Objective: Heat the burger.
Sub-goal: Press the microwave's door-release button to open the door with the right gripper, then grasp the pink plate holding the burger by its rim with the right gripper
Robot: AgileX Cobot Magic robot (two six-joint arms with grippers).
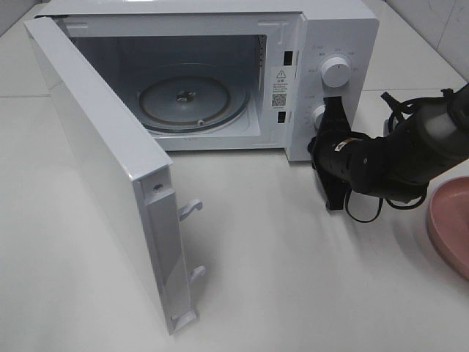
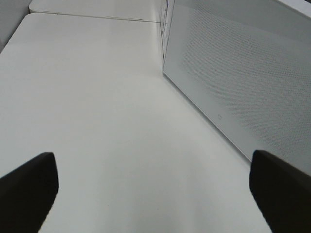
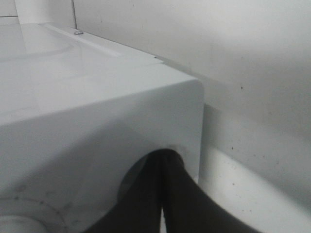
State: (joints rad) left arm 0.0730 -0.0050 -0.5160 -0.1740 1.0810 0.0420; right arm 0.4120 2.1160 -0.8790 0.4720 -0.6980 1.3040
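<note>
Right at the pressed-together tips of the right pincer (image 1: 333,104) is the microwave (image 1: 330,29) control panel: they sit over the lower knob (image 1: 318,114), just under the upper knob (image 1: 336,70). Turning a dial would likely need the fingers spread around it first, and it seems premature, since beside the pincer the door (image 1: 95,161) stands wide and the glass turntable (image 1: 194,99) is bare. The burger shows in no view, and behind the pincer the visible slice of pink plate (image 1: 448,220) carries nothing. Beyond the door, the left pincer (image 2: 155,183) hangs spread, gripping nothing, above the plain white table (image 1: 293,279). Farthest off rises a pale wall (image 1: 432,22).
</note>
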